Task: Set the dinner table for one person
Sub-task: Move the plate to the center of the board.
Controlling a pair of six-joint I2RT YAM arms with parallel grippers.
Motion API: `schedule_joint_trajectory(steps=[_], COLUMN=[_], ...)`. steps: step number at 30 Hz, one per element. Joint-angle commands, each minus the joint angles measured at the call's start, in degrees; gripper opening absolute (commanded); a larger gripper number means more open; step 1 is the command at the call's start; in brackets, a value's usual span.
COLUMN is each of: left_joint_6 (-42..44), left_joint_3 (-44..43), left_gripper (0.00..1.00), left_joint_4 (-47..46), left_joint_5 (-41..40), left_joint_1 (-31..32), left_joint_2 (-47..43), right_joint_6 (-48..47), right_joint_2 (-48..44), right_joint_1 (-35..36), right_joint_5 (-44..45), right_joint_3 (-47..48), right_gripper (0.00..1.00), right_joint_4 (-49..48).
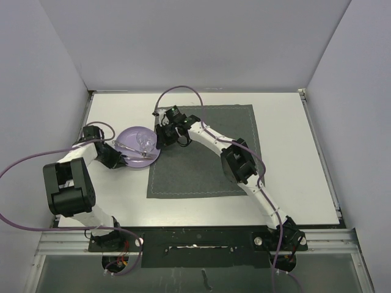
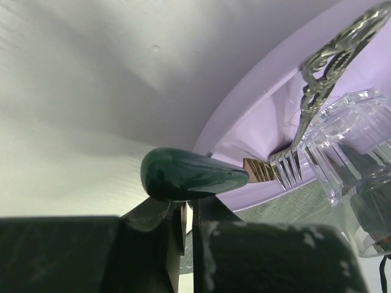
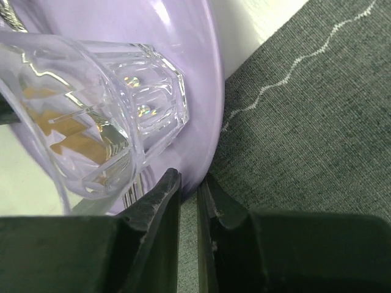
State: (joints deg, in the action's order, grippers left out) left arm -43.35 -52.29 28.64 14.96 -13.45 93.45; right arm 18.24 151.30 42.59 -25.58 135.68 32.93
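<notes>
A purple plate [image 1: 131,163] lies on the white dinner table [image 1: 293,152], overlapping the left edge of the dark grey placemat [image 1: 208,165]. On it are a clear glass [image 1: 145,140] standing upright and an ornate silver fork [image 2: 292,165]. My right gripper [image 3: 189,180] is pinched on the plate's [image 3: 195,79] right rim, beside the glass [image 3: 91,116]. My left gripper [image 2: 189,204] is shut at the plate's [image 2: 256,104] left edge. A dark green handle [image 2: 189,174] with a gold piece lies just past its fingertips; whether it is gripped I cannot tell.
White walls enclose the table on three sides. A metal rail [image 1: 195,235] runs along the near edge by the arm bases. The right arm [image 1: 241,162] stretches across the placemat [image 3: 305,122]. Purple cables loop over both arms.
</notes>
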Motion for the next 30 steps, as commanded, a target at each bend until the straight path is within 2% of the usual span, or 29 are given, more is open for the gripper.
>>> schedule_joint_trajectory(steps=[1,6,11,22,30], left_joint_6=[2.1,2.8,2.9,4.0,4.4], left_joint_3=[-7.4,-11.5,-10.4,-10.1,-11.7], left_gripper=[0.00,0.00,0.00,0.00,0.00], left_joint_4=[2.2,5.8,5.6,6.0,6.8], left_joint_5=[0.7,-0.6,-0.7,-0.4,-2.1], left_joint_1=[2.8,6.3,7.5,8.0,12.2], left_joint_2=[-2.9,-3.0,-2.1,-1.6,-0.5], right_joint_6=[-5.5,-5.8,-7.5,-8.3,-8.6], right_joint_2=[-4.4,-7.3,-9.9,-11.1,-12.8], right_joint_1=[2.6,3.1,3.8,4.9,6.4], right_joint_5=[3.5,8.2,12.7,15.6,18.1], right_joint_3=[-0.5,-3.3,-6.0,-3.2,-5.1], right_gripper=[0.00,0.00,0.00,0.00,0.00], right_joint_4=[7.2,8.6,9.6,13.6,14.4])
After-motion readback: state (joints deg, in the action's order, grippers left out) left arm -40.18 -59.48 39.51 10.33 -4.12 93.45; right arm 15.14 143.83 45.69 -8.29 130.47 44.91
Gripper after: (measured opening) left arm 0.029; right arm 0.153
